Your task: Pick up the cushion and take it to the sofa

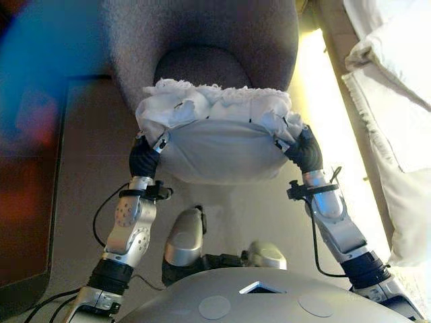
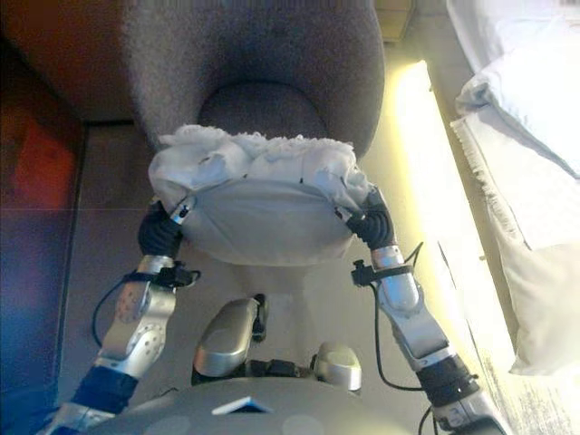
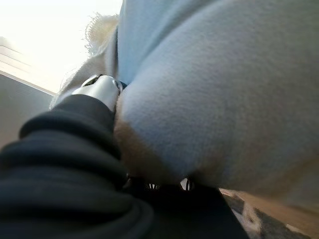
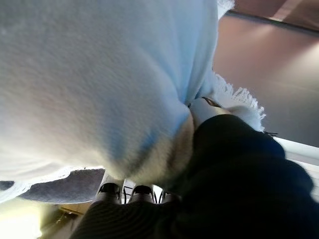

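Both hands clamp the white fringed cushion: left hand at 9 o'clock, right hand at 3, before the grey armchair.

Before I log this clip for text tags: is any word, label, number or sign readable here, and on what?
None can be read.
The white cushion, held between the left hand and the right hand, shows no print.
The grey armchair behind it carries no label.
The white bedding at the right is plain.
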{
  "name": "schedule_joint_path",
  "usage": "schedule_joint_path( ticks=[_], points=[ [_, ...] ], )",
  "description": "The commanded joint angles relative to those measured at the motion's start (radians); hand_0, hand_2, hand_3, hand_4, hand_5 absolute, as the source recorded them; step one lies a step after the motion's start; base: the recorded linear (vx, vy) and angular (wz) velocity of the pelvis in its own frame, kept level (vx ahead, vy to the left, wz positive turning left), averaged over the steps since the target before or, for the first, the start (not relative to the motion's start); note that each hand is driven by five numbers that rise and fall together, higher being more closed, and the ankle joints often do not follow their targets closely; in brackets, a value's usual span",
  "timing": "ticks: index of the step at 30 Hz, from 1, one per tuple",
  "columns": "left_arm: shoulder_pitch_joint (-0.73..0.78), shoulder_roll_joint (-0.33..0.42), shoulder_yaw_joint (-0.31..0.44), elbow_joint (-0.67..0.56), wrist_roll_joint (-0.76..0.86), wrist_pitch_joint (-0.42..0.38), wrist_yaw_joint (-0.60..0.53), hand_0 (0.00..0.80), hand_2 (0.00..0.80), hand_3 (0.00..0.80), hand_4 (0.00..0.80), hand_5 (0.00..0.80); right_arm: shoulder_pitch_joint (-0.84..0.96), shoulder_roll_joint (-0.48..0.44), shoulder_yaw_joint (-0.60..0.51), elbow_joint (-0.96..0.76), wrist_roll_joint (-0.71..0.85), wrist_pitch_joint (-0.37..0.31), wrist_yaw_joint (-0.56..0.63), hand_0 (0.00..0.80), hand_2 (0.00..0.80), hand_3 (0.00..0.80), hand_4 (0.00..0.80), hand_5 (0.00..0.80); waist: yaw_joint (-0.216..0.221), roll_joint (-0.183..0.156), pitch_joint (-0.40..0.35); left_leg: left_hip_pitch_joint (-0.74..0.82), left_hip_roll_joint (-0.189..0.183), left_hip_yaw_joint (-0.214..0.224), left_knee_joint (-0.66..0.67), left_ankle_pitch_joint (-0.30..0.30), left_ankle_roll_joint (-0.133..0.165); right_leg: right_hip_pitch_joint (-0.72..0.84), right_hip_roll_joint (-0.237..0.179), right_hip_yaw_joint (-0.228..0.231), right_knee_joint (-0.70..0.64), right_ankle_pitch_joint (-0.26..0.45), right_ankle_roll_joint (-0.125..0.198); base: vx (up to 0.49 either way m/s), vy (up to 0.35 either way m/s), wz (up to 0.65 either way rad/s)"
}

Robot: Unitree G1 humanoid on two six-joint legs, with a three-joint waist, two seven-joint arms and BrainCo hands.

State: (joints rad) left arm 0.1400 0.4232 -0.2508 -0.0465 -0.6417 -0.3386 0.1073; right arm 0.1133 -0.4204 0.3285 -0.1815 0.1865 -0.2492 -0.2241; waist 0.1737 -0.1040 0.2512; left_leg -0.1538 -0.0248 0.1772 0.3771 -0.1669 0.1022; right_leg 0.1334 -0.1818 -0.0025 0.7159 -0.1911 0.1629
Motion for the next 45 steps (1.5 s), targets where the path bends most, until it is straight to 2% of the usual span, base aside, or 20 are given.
schedule_joint_path(
  ticks=[1, 4, 7, 9, 10, 11, 14, 15, 19, 21, 23, 25, 26, 28, 30, 32, 33, 37, 39, 45],
  points=[
    [-0.036, 0.003, 0.007, -0.123, 0.018, -0.080, -0.044, 0.800, 0.800, 0.800, 0.800, 0.800, -0.021, -0.014, -0.031, -0.079, -0.008, -0.070, -0.023, 0.800, 0.800, 0.800, 0.800, 0.800, -0.041, 0.041, -0.131, 0.013, 0.009, -0.101, -0.317, 0.238, -0.056, -0.021, 0.085, -0.070, -0.212, 0.268, 0.008, 0.333, 0.031, 0.04],
    [-0.043, -0.007, 0.019, -0.112, 0.024, -0.081, -0.060, 0.800, 0.800, 0.800, 0.800, 0.800, -0.024, -0.011, -0.039, -0.052, -0.011, -0.094, -0.030, 0.800, 0.800, 0.800, 0.800, 0.800, -0.079, 0.059, -0.109, 0.094, -0.004, -0.159, -0.337, 0.212, -0.062, -0.135, 0.071, -0.120, -0.314, 0.228, -0.023, 0.325, -0.009, 0.17],
    [-0.042, -0.012, 0.004, -0.105, 0.022, -0.088, -0.069, 0.800, 0.800, 0.800, 0.800, 0.800, -0.014, -0.020, -0.047, -0.049, -0.012, -0.121, -0.041, 0.800, 0.800, 0.800, 0.800, 0.800, -0.146, 0.053, -0.082, 0.181, -0.019, -0.208, -0.346, 0.160, -0.071, -0.213, 0.051, -0.099, -0.507, 0.264, -0.033, 0.396, -0.067, 0.54],
    [-0.046, -0.016, -0.016, -0.103, 0.029, -0.096, -0.075, 0.800, 0.800, 0.800, 0.800, 0.800, -0.021, -0.023, -0.044, -0.037, -0.023, -0.124, -0.056, 0.800, 0.800, 0.800, 0.800, 0.800, -0.182, 0.049, -0.073, 0.227, -0.027, -0.241, -0.349, 0.113, -0.076, -0.249, 0.032, -0.067, -0.620, 0.321, -0.020, 0.488, -0.106, 0.77],
    [-0.050, -0.019, -0.034, -0.105, 0.035, -0.099, -0.076, 0.800, 0.800, 0.800, 0.800, 0.800, -0.034, -0.025, -0.042, -0.027, -0.024, -0.117, -0.067, 0.800, 0.800, 0.800, 0.800, 0.800, -0.205, 0.040, -0.070, 0.264, -0.035, -0.268, -0.347, 0.071, -0.078, -0.286, 0.009, -0.042, -0.698, 0.402, -0.001, 0.636, -0.136, 0.80],
    [-0.054, -0.020, -0.042, -0.105, 0.036, -0.102, -0.079, 0.800, 0.800, 0.800, 0.800, 0.800, -0.046, -0.026, -0.044, -0.019, -0.022, -0.111, -0.069, 0.800, 0.800, 0.800, 0.800, 0.800, -0.220, 0.046, -0.064, 0.295, -0.028, -0.289, -0.346, 0.043, -0.076, -0.304, 0.003, -0.038, -0.759, 0.438, 0.009, 0.663, -0.149, 0.77],
    [-0.060, -0.019, -0.055, -0.101, 0.029, -0.107, -0.082, 0.800, 0.800, 0.800, 0.800, 0.800, -0.066, -0.024, -0.049, -0.005, -0.023, -0.104, -0.067, 0.800, 0.800, 0.800, 0.800, 0.800, -0.237, 0.055, -0.056, 0.341, -0.009, -0.324, -0.331, -0.005, -0.071, -0.345, -0.001, -0.027, -0.789, 0.455, 0.020, 0.486, -0.120, 0.73],
    [-0.063, -0.019, -0.057, -0.100, 0.025, -0.107, -0.083, 0.800, 0.800, 0.800, 0.800, 0.800, -0.071, -0.025, -0.053, -0.009, -0.024, -0.101, -0.062, 0.800, 0.800, 0.800, 0.800, 0.800, -0.248, 0.043, -0.057, 0.366, -0.008, -0.345, -0.320, -0.032, -0.068, -0.360, -0.012, -0.014, -0.778, 0.472, 0.022, 0.536, -0.169, 0.59],
    [-0.050, -0.024, -0.048, -0.110, 0.010, -0.106, -0.101, 0.800, 0.800, 0.800, 0.800, 0.800, -0.059, -0.044, -0.075, -0.030, -0.013, -0.101, -0.048, 0.800, 0.800, 0.800, 0.800, 0.800, -0.259, 0.027, -0.084, 0.405, 0.011, -0.355, -0.249, -0.115, -0.078, -0.323, -0.002, -0.015, -0.717, 0.441, 0.011, 0.458, -0.157, 0.54],
    [-0.031, -0.027, -0.048, -0.115, 0.006, -0.109, -0.099, 0.800, 0.800, 0.800, 0.800, 0.800, -0.048, -0.053, -0.084, -0.035, -0.009, -0.093, -0.040, 0.800, 0.800, 0.800, 0.800, 0.800, -0.270, 0.040, -0.109, 0.428, 0.057, -0.344, -0.211, -0.086, -0.109, -0.330, 0.022, -0.019, -0.649, 0.392, -0.017, 0.389, -0.089, 0.06],
    [-0.010, -0.029, -0.035, -0.116, -0.020, -0.101, -0.096, 0.800, 0.800, 0.800, 0.800, 0.800, -0.041, -0.069, -0.091, -0.044, 0.013, -0.073, -0.016, 0.800, 0.800, 0.800, 0.800, 0.800, -0.287, 0.063, -0.137, 0.446, 0.117, -0.344, -0.097, 0.081, -0.172, -0.327, 0.059, -0.034, -0.607, 0.347, -0.056, 0.387, -0.092, 0.22],
    [-0.003, -0.034, -0.026, -0.122, -0.025, -0.117, -0.096, 0.800, 0.800, 0.800, 0.800, 0.800, -0.037, -0.092, -0.083, -0.049, 0.027, -0.075, 0.009, 0.800, 0.800, 0.800, 0.800, 0.800, -0.283, 0.047, -0.148, 0.372, 0.124, -0.307, 0.147, 0.232, -0.206, -0.280, 0.061, -0.048, -0.622, 0.324, -0.098, 0.364, -0.214, 0.02],
    [-0.001, -0.039, -0.030, -0.121, -0.022, -0.129, -0.091, 0.800, 0.800, 0.800, 0.800, 0.800, -0.035, -0.101, -0.077, -0.033, 0.022, -0.085, 0.015, 0.800, 0.800, 0.800, 0.800, 0.800, -0.275, 0.029, -0.143, 0.283, 0.110, -0.287, 0.315, 0.257, -0.208, -0.248, 0.056, -0.039, -0.628, 0.316, -0.122, 0.386, -0.276, -0.12],
    [-0.009, -0.049, -0.039, -0.102, -0.025, -0.124, -0.090, 0.800, 0.800, 0.800, 0.800, 0.800, -0.041, -0.107, -0.073, -0.007, 0.018, -0.085, 0.008, 0.800, 0.800, 0.800, 0.800, 0.800, -0.243, 0.009, -0.122, 0.120, 0.115, -0.238, 0.438, 0.242, -0.195, -0.183, 0.052, -0.042, -0.639, 0.298, -0.139, 0.292, -0.184, -0.01],
    [-0.015, -0.051, -0.036, -0.089, -0.035, -0.109, -0.099, 0.800, 0.800, 0.800, 0.800, 0.800, -0.049, -0.114, -0.066, 0.001, 0.025, -0.089, -0.011, 0.800, 0.800, 0.800, 0.800, 0.800, -0.208, -0.008, -0.101, 0.002, 0.111, -0.196, 0.357, 0.232, -0.178, -0.126, 0.042, -0.046, -0.665, 0.280, -0.129, 0.282, -0.006, -0.23],
    [-0.002, -0.041, -0.031, -0.096, -0.034, -0.119, -0.100, 0.800, 0.800, 0.800, 0.800, 0.800, -0.044, -0.127, -0.068, -0.013, 0.050, -0.096, 0.004, 0.800, 0.800, 0.800, 0.800, 0.800, -0.185, 0.014, -0.087, 0.007, 0.138, -0.166, 0.129, 0.243, -0.181, -0.087, 0.059, -0.055, -0.689, 0.247, -0.112, 0.366, 0.175, -0.01],
    [0.001, -0.032, -0.027, -0.107, -0.047, -0.113, -0.095, 0.800, 0.800, 0.800, 0.800, 0.800, -0.036, -0.134, -0.077, -0.027, 0.050, -0.084, 0.014, 0.800, 0.800, 0.800, 0.800, 0.800, -0.175, 0.033, -0.082, 0.011, 0.170, -0.138, -0.022, 0.277, -0.197, -0.065, 0.067, -0.061, -0.708, 0.229, -0.101, 0.400, 0.243, -0.09],
    [0.001, -0.059, -0.033, -0.108, -0.042, -0.087, -0.082, 0.800, 0.800, 0.800, 0.800, 0.800, 0.000, -0.122, -0.083, -0.046, 0.037, -0.053, 0.025, 0.800, 0.800, 0.800, 0.800, 0.800, -0.131, 0.061, -0.065, 0.010, 0.179, -0.164, -0.337, 0.372, -0.235, 0.026, 0.062, -0.052, -0.749, 0.190, -0.069, 0.438, 0.250, 0.13],
    [0.020, -0.077, -0.029, -0.098, -0.025, -0.098, -0.103, 0.800, 0.800, 0.800, 0.800, 0.800, 0.022, -0.114, -0.090, -0.046, 0.040, -0.067, 0.043, 0.800, 0.800, 0.800, 0.800, 0.800, -0.113, 0.058, -0.064, -0.015, 0.183, -0.174, -0.351, 0.396, -0.247, 0.071, 0.052, -0.046, -0.763, 0.170, -0.061, 0.348, 0.175, -0.34],
    [0.027, -0.045, -0.001, -0.111, -0.028, -0.080, -0.099, 0.800, 0.800, 0.800, 0.800, 0.800, 0.071, -0.097, -0.136, -0.082, 0.079, -0.047, 0.064, 0.800, 0.800, 0.800, 0.800, 0.800, -0.122, 0.044, -0.106, 0.059, 0.146, -0.121, -0.369, 0.262, -0.189, 0.076, -0.029, -0.090, -0.718, 0.147, -0.009, 0.298, 0.201, -0.23]
  ],
)
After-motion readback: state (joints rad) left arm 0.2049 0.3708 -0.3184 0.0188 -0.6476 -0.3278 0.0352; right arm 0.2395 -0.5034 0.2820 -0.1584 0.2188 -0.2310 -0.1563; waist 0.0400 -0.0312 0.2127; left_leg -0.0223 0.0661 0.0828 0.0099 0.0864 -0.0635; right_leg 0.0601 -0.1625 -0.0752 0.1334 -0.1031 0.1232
